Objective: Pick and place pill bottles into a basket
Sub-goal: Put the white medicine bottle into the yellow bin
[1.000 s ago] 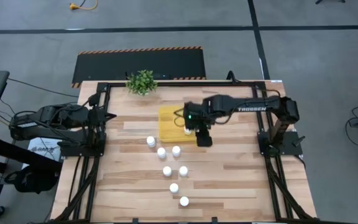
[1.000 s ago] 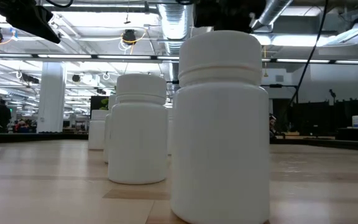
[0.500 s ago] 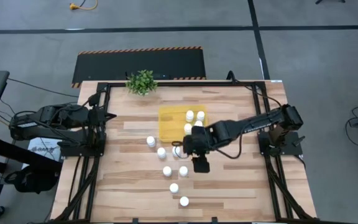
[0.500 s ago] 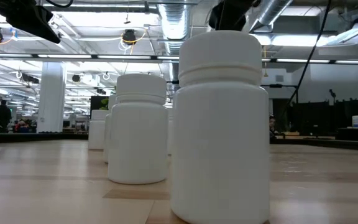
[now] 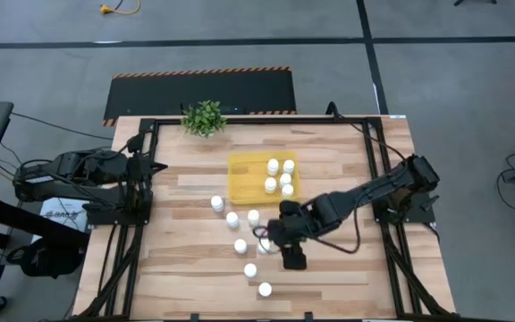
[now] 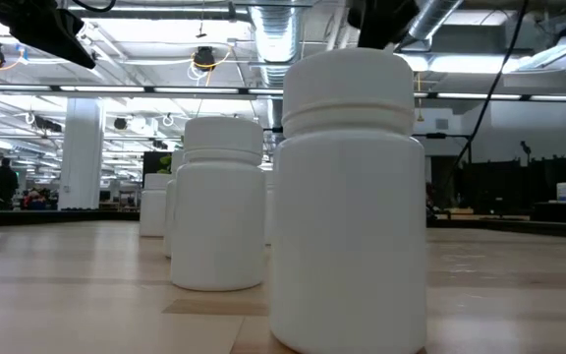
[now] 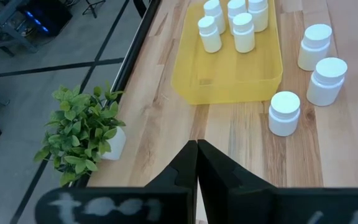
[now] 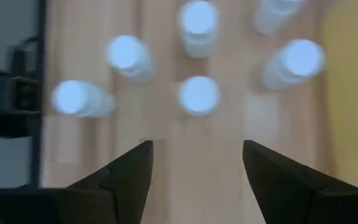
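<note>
So the loose pill bottles [image 5: 240, 245] are standing in a scattered trail down the middle of the table [image 5: 329, 277], seven of them that I can count from above, running from just below the yellow basket [image 5: 244, 179] toward the near edge. One of them sits right by my right gripper [image 5: 275, 243], just off the fingertips and slightly tucked under the arm from overhead. My wrist camera looks down on a loose cluster of white caps, one cap [image 8: 199, 95] roughly centred ahead of the gap between my fingers [image 8: 129, 168], not touching either one. Jaws are spread wide with nothing between them.

The basket sits toward the far middle of the table with five bottles [image 5: 273, 166] standing in its right half, left half bare yellow.

My left gripper [image 7: 197, 163] is parked off at the left edge of the table, fingers pressed together and empty, looking across at the basket. There's a little green plant [image 5: 204, 117] at the far edge.
</note>
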Available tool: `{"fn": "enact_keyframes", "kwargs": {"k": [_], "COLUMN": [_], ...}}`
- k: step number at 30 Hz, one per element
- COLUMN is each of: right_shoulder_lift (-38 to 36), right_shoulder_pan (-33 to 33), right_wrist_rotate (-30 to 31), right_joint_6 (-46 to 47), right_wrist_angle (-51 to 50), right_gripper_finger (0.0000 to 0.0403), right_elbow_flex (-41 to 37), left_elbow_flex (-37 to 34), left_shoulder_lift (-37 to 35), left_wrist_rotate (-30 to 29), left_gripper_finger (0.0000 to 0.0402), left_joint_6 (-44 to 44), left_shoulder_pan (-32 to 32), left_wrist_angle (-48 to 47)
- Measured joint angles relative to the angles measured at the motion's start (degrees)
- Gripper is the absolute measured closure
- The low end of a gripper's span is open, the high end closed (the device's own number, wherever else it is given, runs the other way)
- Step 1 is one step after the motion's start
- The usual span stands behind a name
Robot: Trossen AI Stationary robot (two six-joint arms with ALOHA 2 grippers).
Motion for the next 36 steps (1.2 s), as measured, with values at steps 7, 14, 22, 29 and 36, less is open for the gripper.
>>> {"fn": "enact_keyframes", "kwargs": {"k": [7, 14, 22, 29, 36], "right_shoulder_lift": [0.02, 4.52, 10.74, 13.11, 13.11], "right_shoulder_pan": [4.82, 7.7, 9.63, 10.26, 10.35], "right_wrist_rotate": [0.6, 2.98, 2.94, 2.98, 4.27], "right_joint_6": [4.49, 10.05, 10.04, 11.61, 11.59], "right_wrist_angle": [4.08, 7.09, 11.51, 16.34, 18.37], "right_gripper_finger": [0.0163, 0.0163, 0.0163, 0.0163, 0.0163], "right_elbow_flex": [0.0, 0.07, 0.04, 0.0, 0.0], "left_elbow_flex": [0.0, 0.0, 0.0, 0.0, 0.0], "left_shoulder_lift": [0.0, 0.02, 0.02, 0.02, 0.02], "left_wrist_rotate": [0.0, -0.01, 0.0, 0.0, 0.0], "left_gripper_finger": [0.0401, 0.0401, 0.0401, 0.0401, 0.0401], "left_joint_6": [0.0, 0.0, 0.0, 0.0, 0.0], "left_shoulder_pan": [0.0, 0.0, 0.0, 0.0, 0.0], "left_wrist_angle": [0.02, 0.02, 0.0, 0.02, 0.0]}}
